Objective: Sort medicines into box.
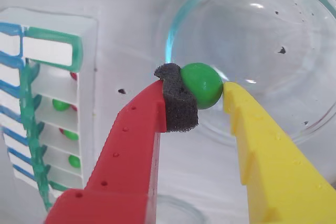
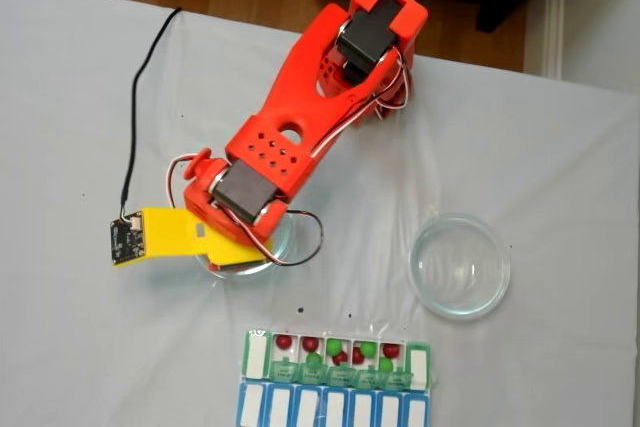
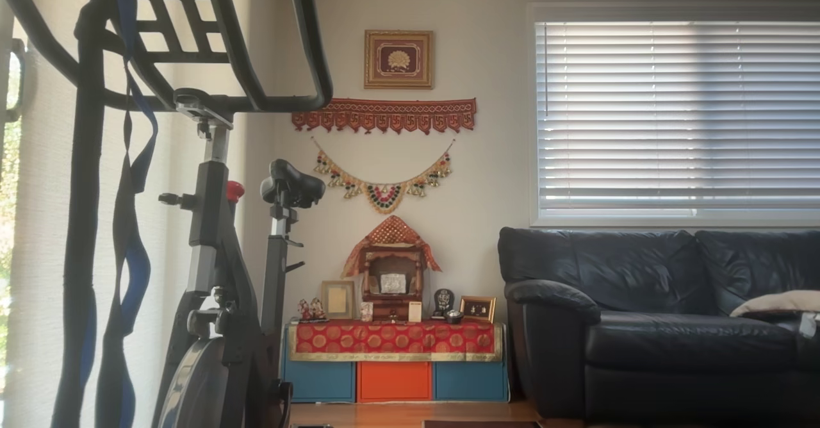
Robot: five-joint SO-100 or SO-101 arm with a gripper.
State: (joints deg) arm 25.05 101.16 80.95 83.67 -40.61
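Observation:
In the wrist view my gripper (image 1: 203, 94) is shut on one bright green medicine ball (image 1: 202, 83), pinched between the red finger's dark foam pad (image 1: 178, 103) and the yellow finger (image 1: 262, 145). A clear glass dish (image 1: 173, 30) lies behind the ball. The box (image 1: 52, 51) stands at the left, its green-lidded compartments open, with green and dark red balls inside. In the fixed view the orange-red arm (image 2: 300, 117) reaches over the left glass dish (image 2: 285, 242). The box (image 2: 335, 387) lies at the bottom centre, with several balls in its upper row.
A second clear glass dish (image 2: 460, 265) sits empty on the white cloth at the right of the fixed view. A black cable (image 2: 150, 77) runs along the left. The other view shows a living room with an exercise bike (image 3: 211, 255) and a sofa (image 3: 660, 325).

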